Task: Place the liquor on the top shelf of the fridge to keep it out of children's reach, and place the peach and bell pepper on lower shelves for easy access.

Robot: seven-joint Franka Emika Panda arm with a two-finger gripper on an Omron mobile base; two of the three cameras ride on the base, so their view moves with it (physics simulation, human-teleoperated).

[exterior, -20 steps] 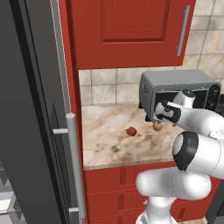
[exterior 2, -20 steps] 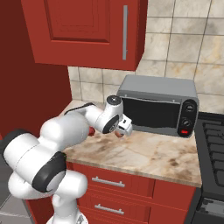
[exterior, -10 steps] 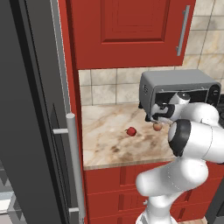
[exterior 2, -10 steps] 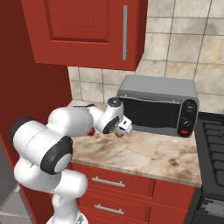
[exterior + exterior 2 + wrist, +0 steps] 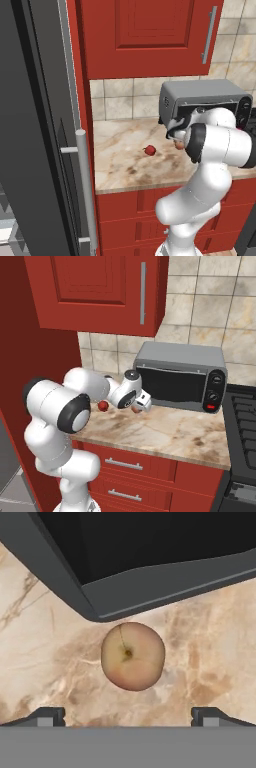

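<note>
One marble counter [image 5: 125, 160], peach [image 5: 132, 656], toaster oven [image 5: 180, 376]

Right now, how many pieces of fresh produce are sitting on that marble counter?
2: a small glossy red bell pepper out on the open counter, and a round orange-tan peach before the grey toaster oven, under the open gripper. The arm may hide others.

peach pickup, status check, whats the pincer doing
Pincer open, above the peach, not touching. Peach on the counter right by the toaster oven front edge. Bell pepper apart to the side. Oven edge close, tight clearance.
</note>
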